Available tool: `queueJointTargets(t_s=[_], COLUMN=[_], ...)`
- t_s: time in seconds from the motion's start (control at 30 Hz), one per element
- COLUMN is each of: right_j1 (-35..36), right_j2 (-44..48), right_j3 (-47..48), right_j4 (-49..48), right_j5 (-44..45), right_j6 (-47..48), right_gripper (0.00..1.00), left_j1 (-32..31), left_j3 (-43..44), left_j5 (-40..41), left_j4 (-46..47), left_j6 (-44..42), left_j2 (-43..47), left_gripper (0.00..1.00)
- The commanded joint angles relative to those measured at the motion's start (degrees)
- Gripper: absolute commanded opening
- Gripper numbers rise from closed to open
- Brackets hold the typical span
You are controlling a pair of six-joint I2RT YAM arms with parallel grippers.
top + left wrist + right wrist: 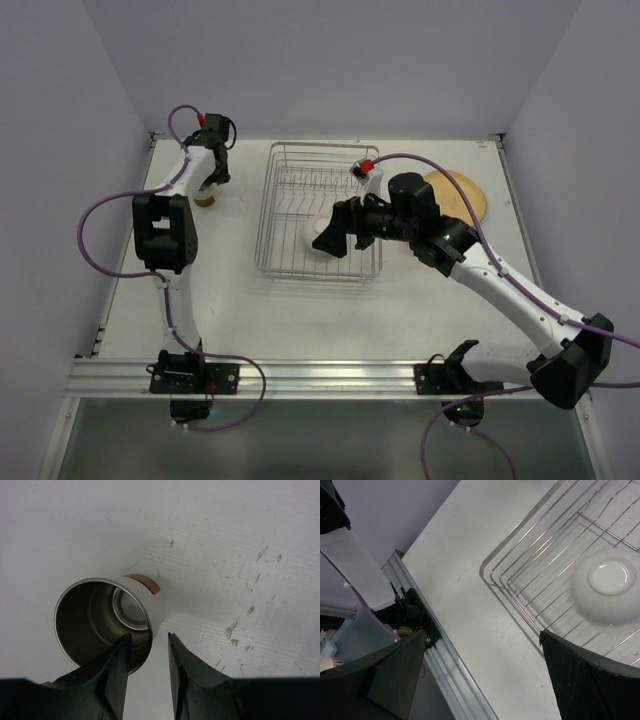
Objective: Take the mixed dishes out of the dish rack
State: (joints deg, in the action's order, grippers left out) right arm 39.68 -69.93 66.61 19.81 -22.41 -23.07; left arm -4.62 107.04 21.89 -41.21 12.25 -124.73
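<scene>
Straddling the wall of the small brown cup (107, 617) with the left gripper (149, 639), gap narrow, grip impossible to tell. Cup upright on the table (300, 320), upper left of the overhead frame. Spread wide at the right gripper (484, 636), above a corner of the dish rack (520, 575), with the white bowl (607, 585) overturned inside.

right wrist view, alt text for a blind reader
A white round bowl lies upside down in the silver wire dish rack, upper right. The dark jaws of the right gripper stand open at the bottom corners, white table between.
</scene>
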Motion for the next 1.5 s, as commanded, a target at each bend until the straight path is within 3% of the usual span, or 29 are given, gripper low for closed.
queueJointTargets(t_s=[0.0, 0.17, 0.2, 0.27, 0.3, 0.33, 0.57, 0.7, 0.8, 1.13, 1.47], right_j1=[-0.3, -0.5, -0.5, -0.6, -0.6, -0.7, -1.1, -1.6, -2.2, -2.4, -2.4], right_j2=[-0.6, -2.7, -3.5, -4.6, -5.6, -6.0, -8.6, -10.0, -12.0, -20.9, -28.5], right_j3=[1.2, 2.7, 3.2, 4.2, 4.4, 4.6, 5.1, 5.5, 6.6, 11.7, 16.1], right_j4=[-0.7, 0.0, 0.5, 1.1, 1.5, 1.6, 1.8, 1.8, 2.1, 5.8, 8.6], right_j5=[0.7, 2.2, 2.9, 3.7, 4.0, 4.4, 7.6, 9.8, 10.1, 17.2, 23.6], right_j6=[0.0, -0.7, -0.8, -1.0, -1.1, -1.1, -1.4, -1.5, -1.8, -2.3, -2.9], right_gripper=[0.99, 0.99, 0.99, 0.99, 0.99, 0.99, 0.99, 0.99, 0.99, 0.99, 0.99], left_j1=[0.4, 0.4, 0.4, 0.3, 0.3, 0.3, 0.1, 0.0, -1.0, -10.7, -10.9], left_j3=[1.3, 0.8, -0.4, -2.4, -4.7, -6.0, -15.9, -32.9, -40.7, -49.9, -55.5], left_j5=[-1.7, -4.7, -5.2, -5.5, -5.8, -6.1, -14.0, -28.0, -32.6, -34.0, -34.0], left_j4=[1.6, 2.8, 3.2, 5.4, 6.4, 7.5, 15.3, 28.5, 35.9, 42.1, 45.5], left_j6=[-0.5, 0.7, 0.8, 1.6, 1.8, 2.0, 7.4, 14.5, 19.1, 19.9, 20.3], left_j2=[4.1, 8.2, 10.1, 12.7, 15.5, 17.2, 28.0, 39.3, 44.8, 51.8, 56.7], left_gripper=[0.41, 0.63, 0.76, 0.87, 0.99, 1.00, 1.00, 1.00, 1.00, 1.00, 1.00])
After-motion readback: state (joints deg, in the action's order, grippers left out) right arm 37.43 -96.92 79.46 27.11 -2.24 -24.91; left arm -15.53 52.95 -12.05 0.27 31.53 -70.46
